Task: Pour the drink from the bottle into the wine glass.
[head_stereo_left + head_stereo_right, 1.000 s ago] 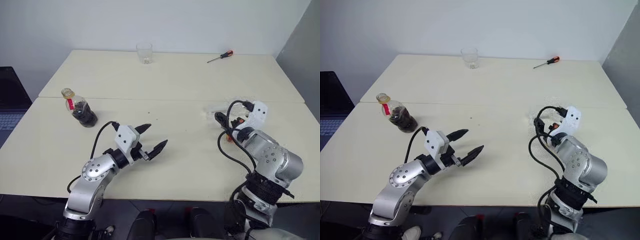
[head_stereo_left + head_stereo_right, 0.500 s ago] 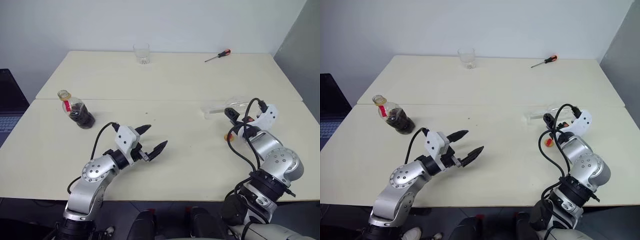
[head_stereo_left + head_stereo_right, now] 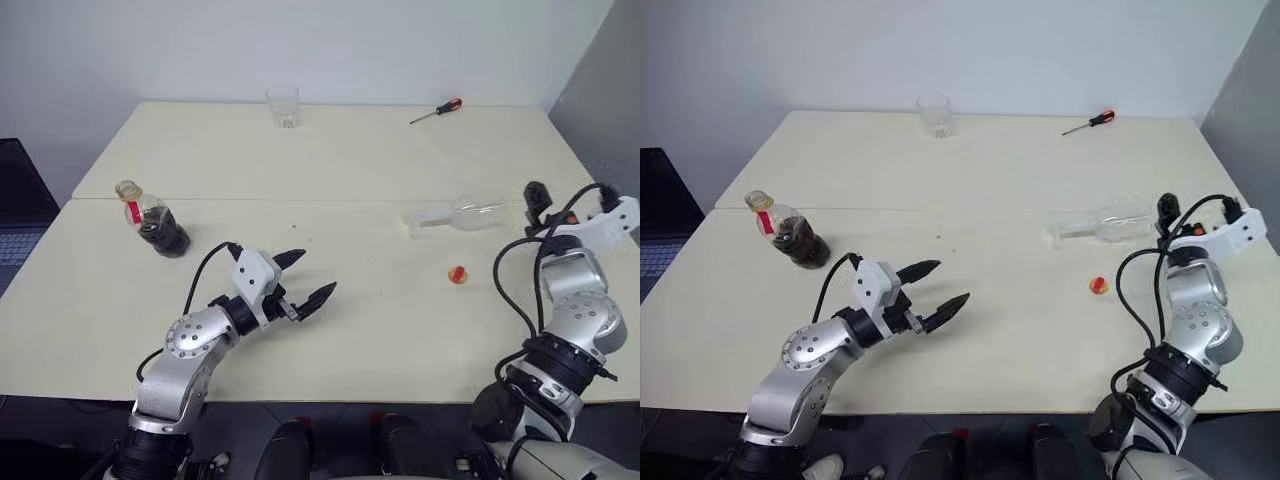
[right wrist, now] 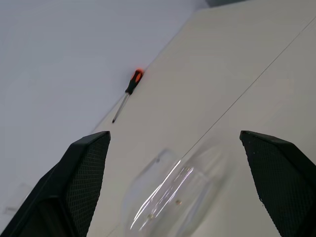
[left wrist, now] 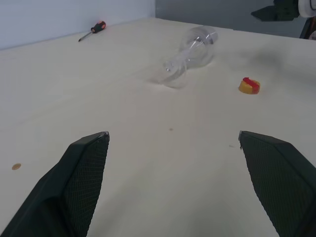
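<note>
Wine glass (image 3: 458, 215) lies on its side on the table (image 3: 350, 160), just beside the right gripper (image 3: 1175, 212), whose fingers stand wide apart and hold nothing; its foot points away from that gripper. A small yellow-and-red cap (image 3: 457, 274) sits near it on the side toward the left gripper (image 3: 305, 280). That one hovers over the table with fingers spread wide and empty. The bottle (image 3: 153, 219) of dark drink (image 3: 165, 234) stands well apart on its outer side. Beyond both grippers lie a tumbler (image 3: 284, 107) and a screwdriver (image 3: 436, 111).
</note>
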Controlling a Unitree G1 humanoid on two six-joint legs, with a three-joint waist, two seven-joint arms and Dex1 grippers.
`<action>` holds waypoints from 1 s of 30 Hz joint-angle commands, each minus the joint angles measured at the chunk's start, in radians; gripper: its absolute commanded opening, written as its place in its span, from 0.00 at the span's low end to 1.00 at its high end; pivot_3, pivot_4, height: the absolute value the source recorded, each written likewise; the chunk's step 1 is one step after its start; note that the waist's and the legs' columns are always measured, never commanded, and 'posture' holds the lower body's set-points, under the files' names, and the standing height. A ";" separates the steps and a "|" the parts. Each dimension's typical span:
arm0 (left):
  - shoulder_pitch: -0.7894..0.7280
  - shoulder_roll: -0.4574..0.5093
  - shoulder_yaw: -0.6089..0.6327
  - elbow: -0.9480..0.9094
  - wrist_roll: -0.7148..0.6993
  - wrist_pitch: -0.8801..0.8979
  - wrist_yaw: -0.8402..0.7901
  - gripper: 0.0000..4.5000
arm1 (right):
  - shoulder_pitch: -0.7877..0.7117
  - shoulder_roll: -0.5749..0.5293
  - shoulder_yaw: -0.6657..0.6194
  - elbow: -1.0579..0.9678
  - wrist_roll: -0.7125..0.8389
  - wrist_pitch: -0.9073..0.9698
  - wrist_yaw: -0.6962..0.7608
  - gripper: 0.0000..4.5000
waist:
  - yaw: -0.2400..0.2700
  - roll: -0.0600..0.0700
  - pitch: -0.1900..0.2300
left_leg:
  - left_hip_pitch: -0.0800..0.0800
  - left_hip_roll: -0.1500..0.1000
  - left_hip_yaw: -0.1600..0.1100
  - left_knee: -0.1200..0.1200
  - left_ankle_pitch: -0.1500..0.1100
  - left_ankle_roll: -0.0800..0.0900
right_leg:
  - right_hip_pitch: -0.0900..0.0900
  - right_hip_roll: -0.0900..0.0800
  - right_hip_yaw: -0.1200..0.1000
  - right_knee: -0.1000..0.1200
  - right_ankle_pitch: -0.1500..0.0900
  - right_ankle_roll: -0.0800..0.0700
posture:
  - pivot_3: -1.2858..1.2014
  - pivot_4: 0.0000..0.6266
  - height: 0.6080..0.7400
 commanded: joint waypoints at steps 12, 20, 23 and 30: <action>-0.067 0.000 0.009 0.040 0.001 -0.044 -0.035 0.99 | -0.194 -0.066 0.095 0.286 0.066 -0.241 -0.033 1.00 | -0.008 0.003 0.001 | 0.000 0.001 0.001 -0.001 0.000 0.000 | 0.000 0.002 0.002 -0.001 0.000 0.000 | 0.52 0.24 1.00; -0.035 0.005 0.018 0.016 -0.002 -0.042 -0.033 0.99 | -0.022 0.031 0.123 -0.056 0.401 0.057 -0.201 1.00 | 0.002 0.004 0.001 | -0.003 0.000 -0.003 0.000 0.000 0.000 | -0.001 -0.002 0.002 -0.002 0.000 0.000 | 0.52 0.24 1.00; -0.022 0.005 0.018 0.004 -0.003 -0.042 -0.030 0.99 | 0.043 0.084 0.150 -0.173 0.539 0.111 -0.299 1.00 | 0.001 0.004 0.001 | -0.003 0.000 -0.004 0.000 0.000 0.000 | -0.001 -0.002 0.002 -0.001 0.000 0.000 | 0.52 0.24 1.00; -0.004 0.004 0.019 -0.015 -0.005 -0.034 -0.024 0.99 | 0.265 0.149 0.266 -0.367 0.820 0.134 -0.442 1.00 | 0.000 0.005 0.001 | -0.003 0.000 -0.004 0.000 0.000 0.000 | -0.001 -0.001 0.001 -0.003 0.000 0.000 | 0.52 0.24 1.00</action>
